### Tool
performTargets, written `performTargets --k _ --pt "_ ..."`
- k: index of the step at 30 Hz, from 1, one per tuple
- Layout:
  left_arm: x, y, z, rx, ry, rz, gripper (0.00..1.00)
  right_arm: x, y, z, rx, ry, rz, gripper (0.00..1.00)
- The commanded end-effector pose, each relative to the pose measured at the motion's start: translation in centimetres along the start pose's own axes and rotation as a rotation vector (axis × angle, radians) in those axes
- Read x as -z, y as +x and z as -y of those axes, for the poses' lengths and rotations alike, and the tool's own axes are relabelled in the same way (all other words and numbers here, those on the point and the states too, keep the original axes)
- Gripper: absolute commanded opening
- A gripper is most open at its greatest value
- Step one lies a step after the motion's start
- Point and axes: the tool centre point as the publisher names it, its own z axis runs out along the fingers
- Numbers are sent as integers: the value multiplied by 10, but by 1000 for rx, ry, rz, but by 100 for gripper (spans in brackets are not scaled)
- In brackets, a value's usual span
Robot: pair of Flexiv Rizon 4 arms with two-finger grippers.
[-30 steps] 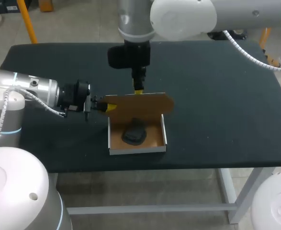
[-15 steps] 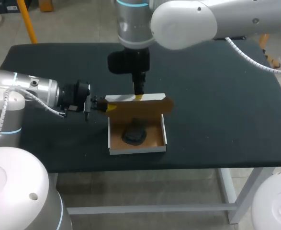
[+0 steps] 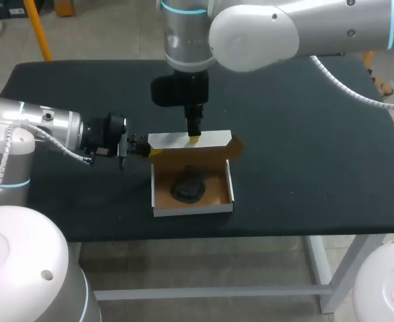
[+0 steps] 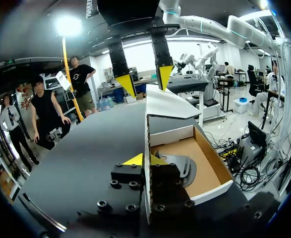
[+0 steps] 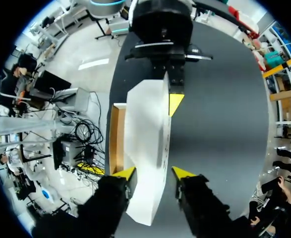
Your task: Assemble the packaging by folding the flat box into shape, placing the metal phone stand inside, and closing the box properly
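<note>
Black table (image 3: 304, 134) carries the box (image 3: 193, 201) with the phone stand (image 3: 188, 188) inside, its lid (image 3: 190, 141) hinged at 12 o'clock, long axis 9-to-3, while the left gripper (image 3: 146, 149) clenches the box's 9 o'clock corner and the right gripper (image 3: 194, 134), fingers spread, touches the lid's upper edge from 12 o'clock.

The box (image 3: 193, 209) is matt cardboard, brown inside, white outside; the phone stand (image 3: 188, 188) and table (image 3: 304, 134) look matt black

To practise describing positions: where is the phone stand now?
In the head view the phone stand lies inside the open box, left of its centre, before the half-folded lid.
</note>
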Motion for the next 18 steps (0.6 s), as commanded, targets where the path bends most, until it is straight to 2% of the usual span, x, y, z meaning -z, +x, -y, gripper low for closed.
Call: performTargets --k 1,8,10,11,13,14,15,18 --pt "0 1 -1 0 2 -1 0 -6 -6 -4 3 5 -22 49" --pt "0 1 -1 0 2 -1 0 -12 -7 -6 11 -5 -53 47" --pt "0 1 -1 0 2 -1 0 -14 -7 -7 12 -3 -58 43" --pt "0 1 -1 0 2 -1 0 -15 -7 -7 14 -2 -61 40" --pt "0 1 -1 0 2 -1 0 -16 -7 -8 15 0 -65 24" --pt "0 1 -1 0 2 -1 0 -16 -7 -8 16 1 -67 15" --pt "0 1 -1 0 2 -1 0 -17 -7 -9 17 3 -69 2" --pt "0 1 -1 0 2 -1 0 -18 -7 -9 18 7 -72 0"
